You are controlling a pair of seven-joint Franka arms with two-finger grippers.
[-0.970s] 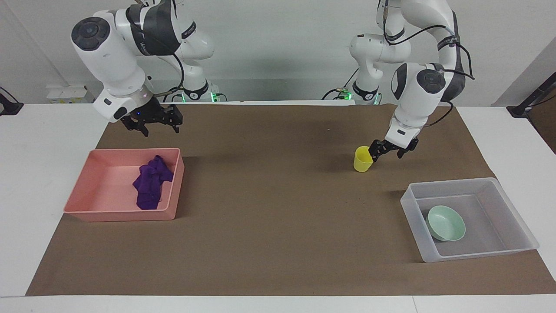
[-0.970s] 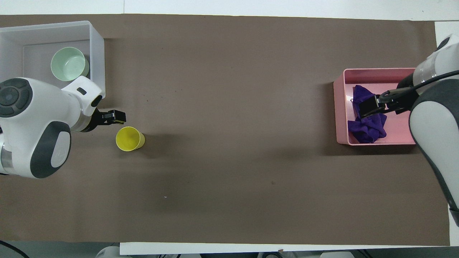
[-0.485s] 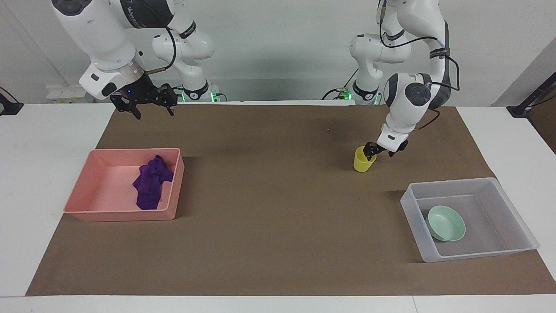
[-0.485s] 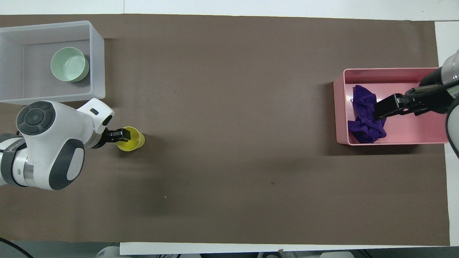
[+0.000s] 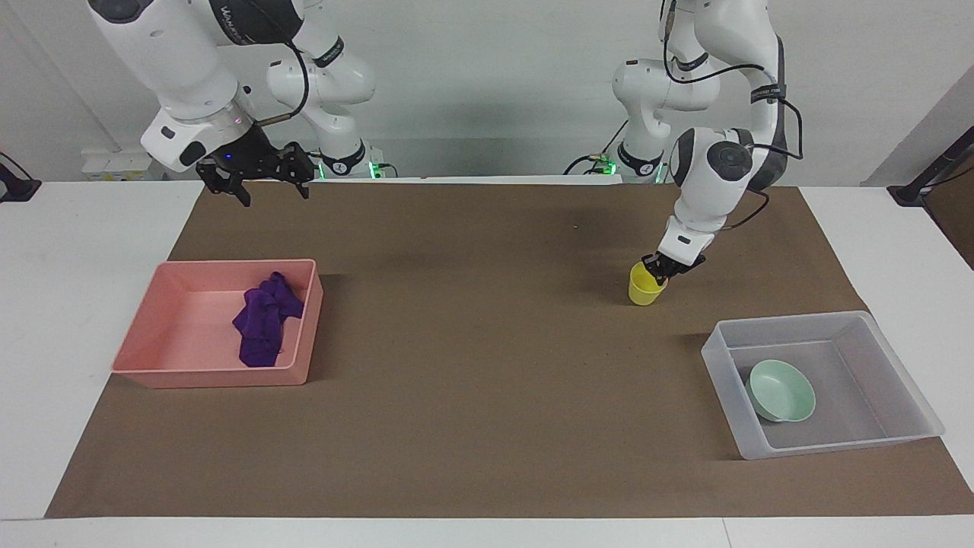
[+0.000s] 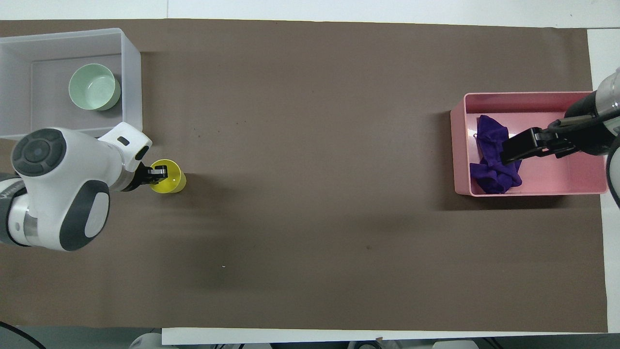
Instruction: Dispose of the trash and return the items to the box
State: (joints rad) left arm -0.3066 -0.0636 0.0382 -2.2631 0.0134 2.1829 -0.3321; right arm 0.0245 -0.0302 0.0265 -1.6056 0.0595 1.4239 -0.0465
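Since half a second ago your left gripper (image 5: 659,274) has dropped onto the yellow cup (image 5: 644,288), and the cup has slid a bit toward the clear bin (image 5: 905,365) and now leans. From the overhead view 1 of the fingers (image 6: 159,170) sits inside the rim with the other outside it, so they look narrowed onto the cup wall, and the cup bottom looks to be on the brown paper (image 5: 472,365) that covers the bench (image 5: 76,228).

Taking the clear bin as your landmark: the cup stands nearer to the robots than the bin, close to its corner but not touching. The mint-green bowl (image 5: 781,391) is inside the bin, by the wall that faces the middle of the bench.

Your right gripper (image 5: 256,183) has risen in that half second. It hangs high up, well apart from the bin at the right arm's end, and you can see its fingers (image 5: 244,196) spread wide with nothing between them. In the overhead view it covers part of the pink tray (image 5: 144,327), but the facing view shows it far above.

The purple rag (image 5: 265,318) lies crumpled in the pink tray, well apart from the bin, against the tray's wall that faces the bin.
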